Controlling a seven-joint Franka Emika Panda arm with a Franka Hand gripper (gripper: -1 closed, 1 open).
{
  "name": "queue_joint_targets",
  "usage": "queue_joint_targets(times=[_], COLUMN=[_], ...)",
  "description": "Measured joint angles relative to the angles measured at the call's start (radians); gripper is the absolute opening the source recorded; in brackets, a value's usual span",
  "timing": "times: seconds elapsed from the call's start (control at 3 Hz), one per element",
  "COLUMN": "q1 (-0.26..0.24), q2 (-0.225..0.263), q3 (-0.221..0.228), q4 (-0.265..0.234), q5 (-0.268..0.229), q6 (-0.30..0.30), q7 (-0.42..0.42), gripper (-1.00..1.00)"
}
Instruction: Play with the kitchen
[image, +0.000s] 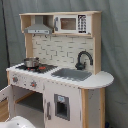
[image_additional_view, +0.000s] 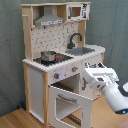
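Hovering tool (image_additional_view: 101, 73), just beside kitchen (image_additional_view: 55, 60) front

The robot's white arm (image_additional_view: 114, 94) reached in from the second exterior view's lower right, pointing up and to the left. Its claw (image_additional_view: 92, 75) was at the end, about halfway up the picture. A white rounded bit (image: 17, 122) showed at the first exterior view's bottom left.
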Motion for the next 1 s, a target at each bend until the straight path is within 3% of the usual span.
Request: queue_joint_targets(times=[0.33,0.67,1.0], q1=[0.003,-0.001,-0.008], q2=[-0.088,-0.167,-0.161], q3=[0.027,0.06,0.04], q4=[0.005,-0.026,-0.069], q5=[-0.044,-0.05,-0.043], q6=[0.0,0.042,0.134], q7=[-0.018,-0.03,-0.025], gripper=[1.0,1.0,1.0])
